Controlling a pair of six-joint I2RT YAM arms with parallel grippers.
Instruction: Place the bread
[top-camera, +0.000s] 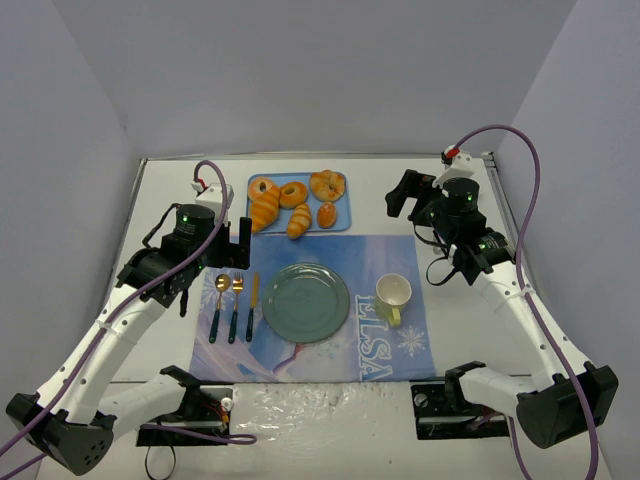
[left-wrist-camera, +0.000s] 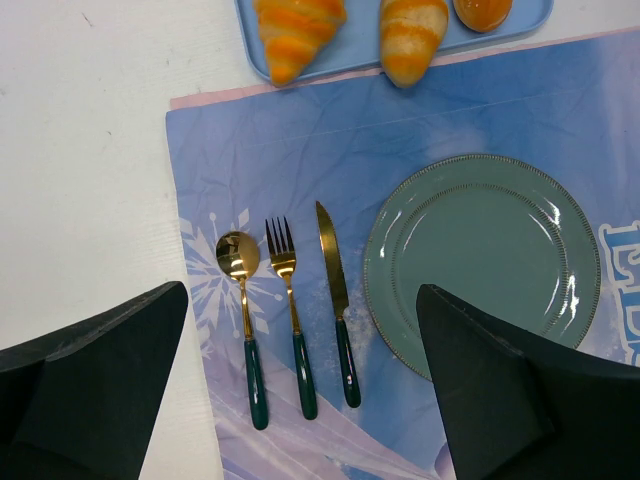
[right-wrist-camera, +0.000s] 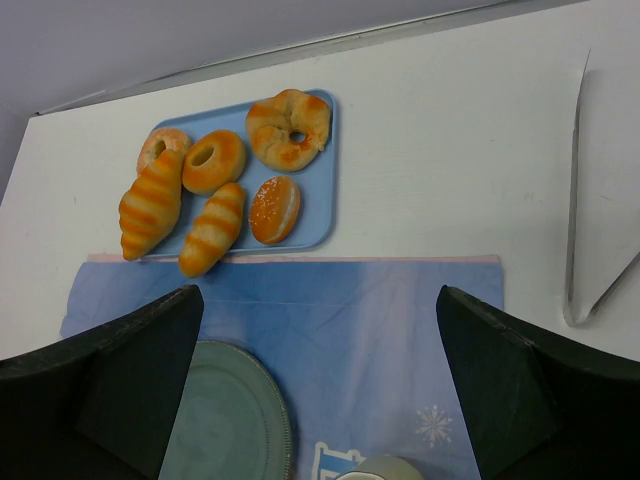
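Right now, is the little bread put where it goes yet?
Nothing is done yet. The bread sits on the blue tray, and the green plate is bare. Nothing is in hand: the left gripper and right gripper are both open and empty. Left: grab the bread and place it, probably on the plate.

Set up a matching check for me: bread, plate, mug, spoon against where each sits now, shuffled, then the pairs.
Things:
1 bread
2 plate
3 mug
4 spoon

Places:
A centre of the placemat
B on the blue tray
C right of the plate
D near the placemat's left edge, farthest from the plate

Pairs: 1-B; 2-A; 3-C; 4-D
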